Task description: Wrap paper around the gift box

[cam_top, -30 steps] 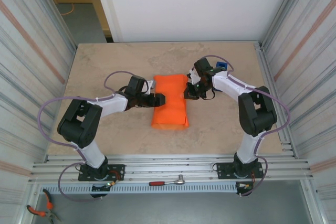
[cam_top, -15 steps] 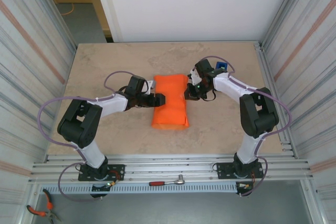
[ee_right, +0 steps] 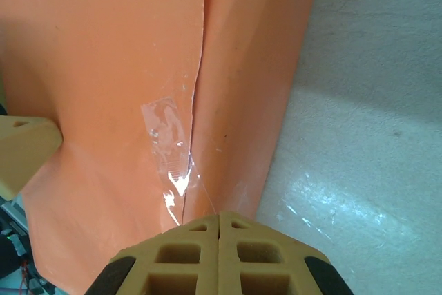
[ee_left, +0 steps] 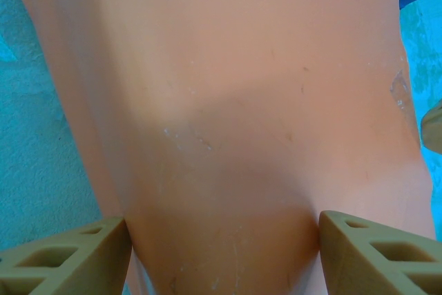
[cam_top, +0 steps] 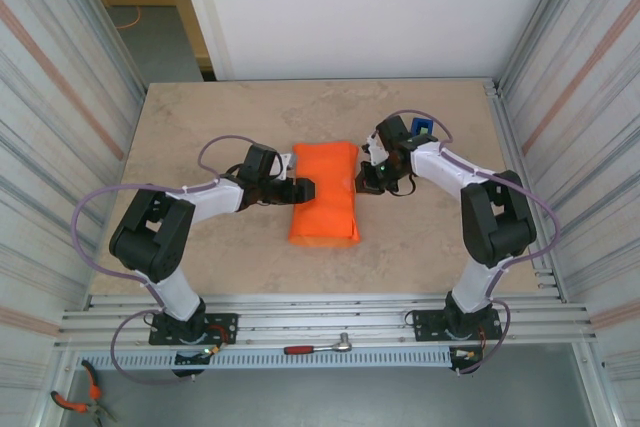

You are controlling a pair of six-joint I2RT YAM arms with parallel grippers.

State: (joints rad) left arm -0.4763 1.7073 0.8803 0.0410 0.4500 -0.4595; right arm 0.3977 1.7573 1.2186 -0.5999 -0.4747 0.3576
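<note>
I see the paper [cam_top: 325,194] bundle lying between my arms, long axis running away from the bases, its side bulging between my left gripper [ee_left: 221,257]'s spread jaws while my right gripper [ee_right: 218,226], pinched nearly shut, sits just beside the taped seam [ee_right: 169,143].

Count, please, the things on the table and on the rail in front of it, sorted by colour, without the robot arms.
Orange: 1, the paper wrapped into a parcel
Blue: 1, the tape dispenser behind the right arm
Red-handled: 1, the ratchet wrench on the rail
Orange-handled: 1, the pliers at the near left corner
Total: 4
</note>
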